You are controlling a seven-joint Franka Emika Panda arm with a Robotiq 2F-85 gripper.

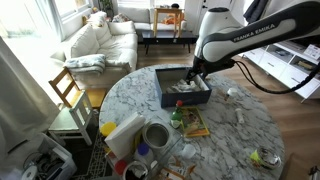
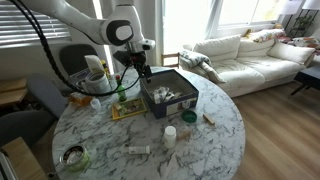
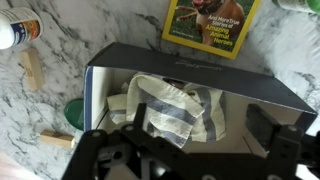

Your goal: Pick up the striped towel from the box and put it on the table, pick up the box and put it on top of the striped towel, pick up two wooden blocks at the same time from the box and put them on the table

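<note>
The dark navy box [image 1: 183,97] [image 2: 168,104] [image 3: 180,65] stands on the round marble table [image 1: 230,120] [image 2: 195,150] [image 3: 60,95]. The striped towel [image 3: 165,110] lies crumpled inside it on the beige floor, also seen as a pale heap in an exterior view [image 1: 185,88]. My gripper [image 3: 200,125] [image 1: 193,72] [image 2: 140,70] hangs just above the box, open, with its dark fingers [image 3: 265,128] on either side of the towel and not touching it. Two wooden blocks [image 3: 33,68] [image 3: 57,139] lie on the table beside the box. What lies under the towel is hidden.
A yellow-green book [image 3: 210,25] [image 1: 190,122] lies next to the box. A white bottle [image 3: 18,28], a green lid [image 3: 75,112], a tube [image 1: 155,135] and a white cup [image 2: 170,137] clutter the table. A wooden chair [image 1: 68,90] stands at the rim.
</note>
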